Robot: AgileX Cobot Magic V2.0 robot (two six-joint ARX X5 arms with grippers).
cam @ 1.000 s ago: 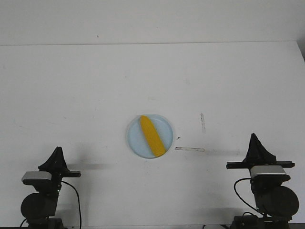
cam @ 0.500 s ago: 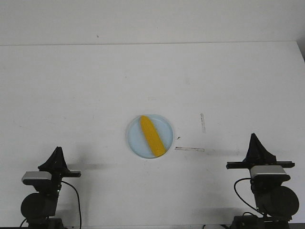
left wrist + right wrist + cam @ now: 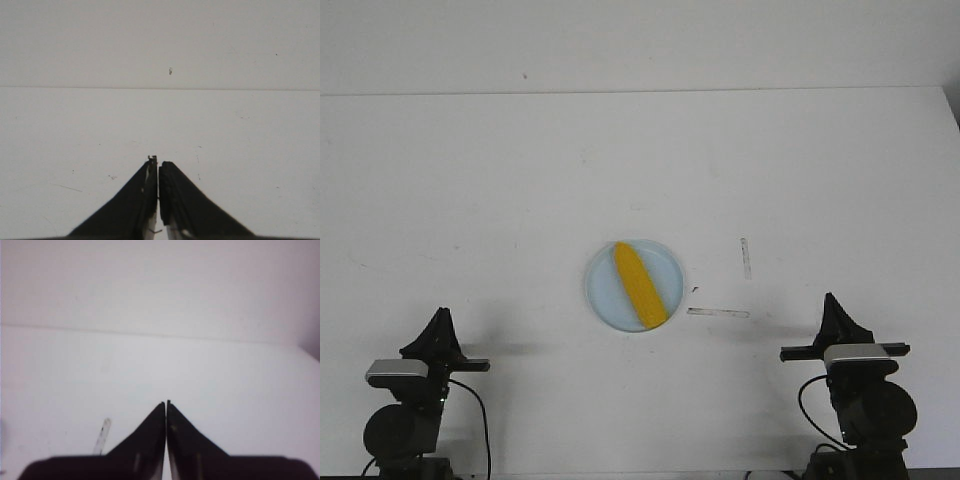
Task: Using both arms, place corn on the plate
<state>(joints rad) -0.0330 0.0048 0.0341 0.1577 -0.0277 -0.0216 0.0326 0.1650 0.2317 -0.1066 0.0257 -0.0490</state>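
**Corn on plate, left gripper parked, right one moving, both clenched empty**

Smooth bright yellow toy corn cob [image 3: 640,285] is seen lying inside the round shallow pale blue plastic plate [image 3: 602,293], fully within the rim, nothing overhanging as far as the front view shows. Long axis runs diagonal: tapered tip away from the robot and toward its left, blunt end nearer and toward its right.

Left black pointed gripper [image 3: 441,318] is low at the near table edge, well apart from the plate. Jaws pressed together in left wrist view [image 3: 158,166], only a hairline seam btwn them, nothing held. Corn lies ahead of it and off to its right; neither corn nor plate appears in that wrist view.

Right black pointed gripper [image 3: 832,303] is likewise near the front edge, jaws closed tip to tip [image 3: 165,403], empty. Corn lies ahead and to its left. A thin pale strip on the white tabletop [image 3: 470,180] is seen [image 3: 100,437] just beside this gripper's left; a second strip [image 3: 717,313] sits btwn gripper and plate.

Judgement: right gripper looks somewhat nearer the plate than left, and is nearer the blunt end; left faces the tip side. Placement appears done; no regrasp seems called for. If one were needed, jaws would have to be opened first and closed across the diagonal axis.
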